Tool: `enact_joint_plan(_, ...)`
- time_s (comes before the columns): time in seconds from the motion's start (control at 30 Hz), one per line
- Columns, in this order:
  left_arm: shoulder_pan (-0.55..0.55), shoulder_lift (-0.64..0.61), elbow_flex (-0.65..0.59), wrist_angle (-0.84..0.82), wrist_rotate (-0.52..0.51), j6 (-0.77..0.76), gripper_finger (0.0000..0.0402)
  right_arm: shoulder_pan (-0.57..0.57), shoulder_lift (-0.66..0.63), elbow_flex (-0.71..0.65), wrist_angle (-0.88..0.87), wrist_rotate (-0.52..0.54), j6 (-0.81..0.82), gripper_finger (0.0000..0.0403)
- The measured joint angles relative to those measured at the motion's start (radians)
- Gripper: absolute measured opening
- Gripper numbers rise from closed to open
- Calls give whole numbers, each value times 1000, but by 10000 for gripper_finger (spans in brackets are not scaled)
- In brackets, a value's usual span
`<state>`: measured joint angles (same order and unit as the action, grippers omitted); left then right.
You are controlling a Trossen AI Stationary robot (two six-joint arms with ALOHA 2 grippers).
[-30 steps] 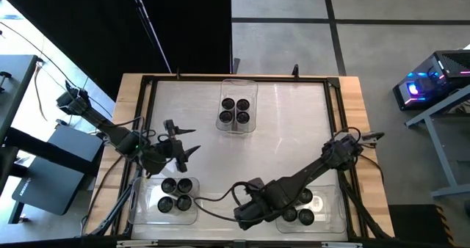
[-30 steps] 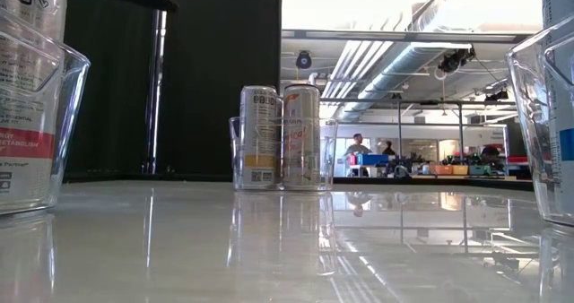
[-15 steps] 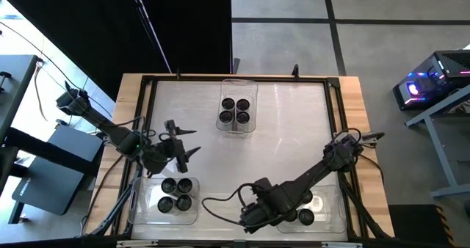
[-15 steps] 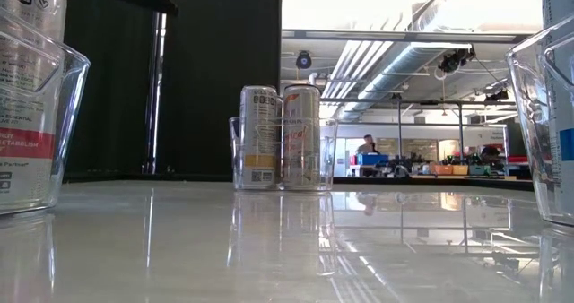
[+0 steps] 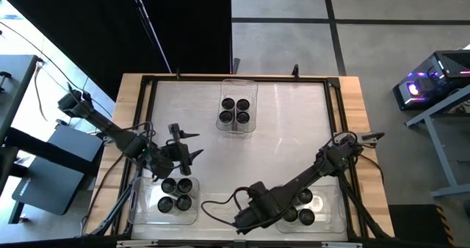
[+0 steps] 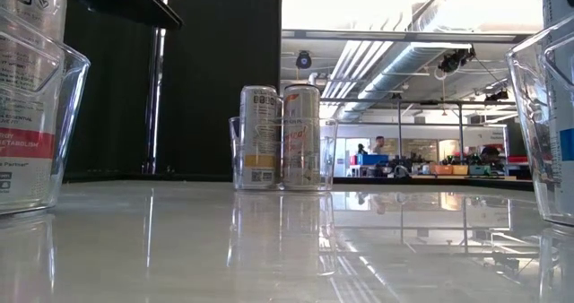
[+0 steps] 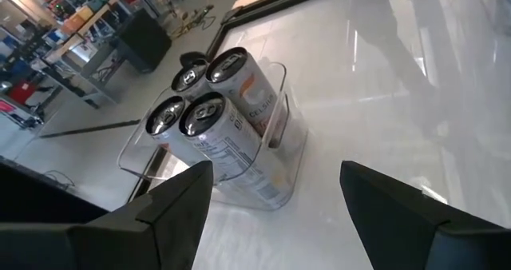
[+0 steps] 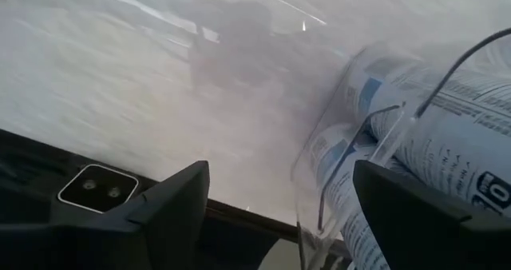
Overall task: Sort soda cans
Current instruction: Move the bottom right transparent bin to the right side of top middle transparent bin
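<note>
Silver soda cans with dark tops stand in three clear bins. Four are in the far bin [image 5: 238, 110], also seen in the left wrist view [image 7: 214, 120] and the low view [image 6: 280, 140]. Four more fill the near-left bin [image 5: 176, 195]. The near-right bin [image 5: 305, 213] holds others, partly under my right arm, and they show close up in the right wrist view [image 8: 431, 118]. My left gripper [image 5: 185, 140] [image 7: 279, 202] hangs open and empty above the table, just beyond the near-left bin. My right gripper [image 5: 241, 220] [image 8: 295, 210] is open and empty at the near edge, beside the near-right bin.
A dark frame [image 5: 150, 94] rims the white table top. Bare table [image 5: 286, 130] lies between the far bin and the near bins. A small camera block [image 8: 96, 188] sits on the near edge in front of my right gripper. People move in the room far behind the table [image 6: 377, 147].
My right gripper has lowered a little beside the near-right bin. My left gripper has sunk slightly. Both stay open, and no can or bin has moved.
</note>
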<state>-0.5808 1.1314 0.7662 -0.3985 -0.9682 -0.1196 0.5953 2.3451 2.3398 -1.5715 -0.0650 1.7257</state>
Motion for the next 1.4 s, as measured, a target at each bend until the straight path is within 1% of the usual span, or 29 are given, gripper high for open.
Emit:
enact_joint_plan(0.07, 0, 8, 0, 1, 0, 0, 268, -1, 0, 0, 0, 6, -7, 307)
enact_joint_plan(0.17, 0, 18, 0, 2, 0, 0, 268, 0, 0, 0, 0, 35, -87, 307)
enact_joint_plan(0.33, 0, 23, 0, 2, 0, 0, 268, -5, 0, 2, 0, 35, -231, 307)
enact_joint_plan(0.43, 0, 23, 0, 2, 0, 0, 268, -18, 0, 16, 2, 28, -286, 307)
enact_joint_plan(0.57, 0, 22, 0, 3, 0, 0, 268, -40, -1, 16, 1, -65, -333, 307)
enact_joint_plan(0.67, 0, 22, 0, 3, 0, 0, 268, -45, -1, 16, 1, -114, -339, 307)
enact_joint_plan(0.9, 11, 22, 0, 3, 0, 0, 268, -39, -1, 16, 1, -157, -341, 307)
enact_joint_plan(0.97, 19, 22, 0, 4, 0, 3, 268, -39, -1, 16, 1, -172, -364, 307)
enact_joint_plan(1.13, 39, 22, 0, 4, 0, 13, 268, -54, -1, 16, 1, -167, -461, 307)
enact_joint_plan(1.23, 46, 22, 0, 3, 0, 19, 268, -66, -4, 16, 1, -145, -498, 307)
enact_joint_plan(1.3, 51, 22, 0, 3, 0, 25, 268, -68, -15, 16, 1, -119, -505, 307)
enact_joint_plan(1.4, 51, 22, 0, 1, 0, 26, 268, -62, -54, 16, 1, -70, -470, 307)
